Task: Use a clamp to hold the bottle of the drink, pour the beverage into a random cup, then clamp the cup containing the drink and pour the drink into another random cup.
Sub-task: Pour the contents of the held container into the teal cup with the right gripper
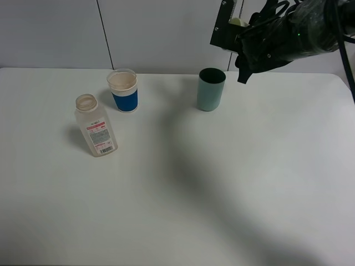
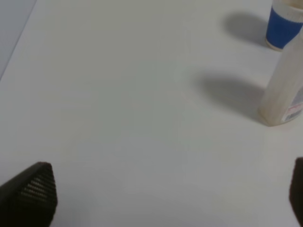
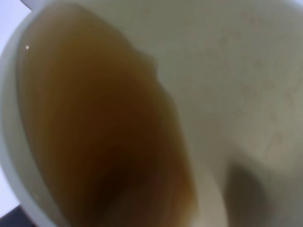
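yellow-green cup [image 3: 255,71] tipped steeply, bev [image 3: 104,142] along sidewall.

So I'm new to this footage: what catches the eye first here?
The right gripper, high at the back right, holds a yellow-green cup near the teal cup. The right wrist view is filled by brown drink lying against that cup's pale wall. Further left stand an open bottle and a blue-banded cup.

Bright, even light falls from above on the white table [image 1: 277,166]. The bottle [image 1: 96,126] throws a faint shadow to its left; to its right lies the arm's [image 1: 288,39] broad, soft shadow. The high view is sharp. The left wrist view is slightly soft. The right wrist view is somewhat soft: cup [image 3: 246,71] and brown drink [image 3: 104,132] still stand apart.
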Motion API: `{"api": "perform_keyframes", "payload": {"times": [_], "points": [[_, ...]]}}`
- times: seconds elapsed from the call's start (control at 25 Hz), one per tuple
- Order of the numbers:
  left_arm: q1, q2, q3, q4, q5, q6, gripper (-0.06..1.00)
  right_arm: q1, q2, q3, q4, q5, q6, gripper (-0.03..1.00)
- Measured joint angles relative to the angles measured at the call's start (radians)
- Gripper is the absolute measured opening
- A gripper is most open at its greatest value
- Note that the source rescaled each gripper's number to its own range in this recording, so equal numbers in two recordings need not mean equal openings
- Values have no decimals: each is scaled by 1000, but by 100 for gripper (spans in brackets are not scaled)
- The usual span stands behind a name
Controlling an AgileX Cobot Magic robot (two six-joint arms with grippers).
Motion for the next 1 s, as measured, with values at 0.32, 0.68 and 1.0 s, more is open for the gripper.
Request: {"api": "perform_keyframes", "payload": {"times": [0.32, 0.68, 1.0], "points": [[0, 0, 0, 0, 0, 0, 100, 0, 0, 0, -8, 4, -38, 0], [0, 0, 0, 0, 0, 0, 100, 0, 0, 0, -15, 5, -101, 0], [0, 0, 0, 0, 0, 0, 100, 0, 0, 0, -30, 20, -119, 0]]}}
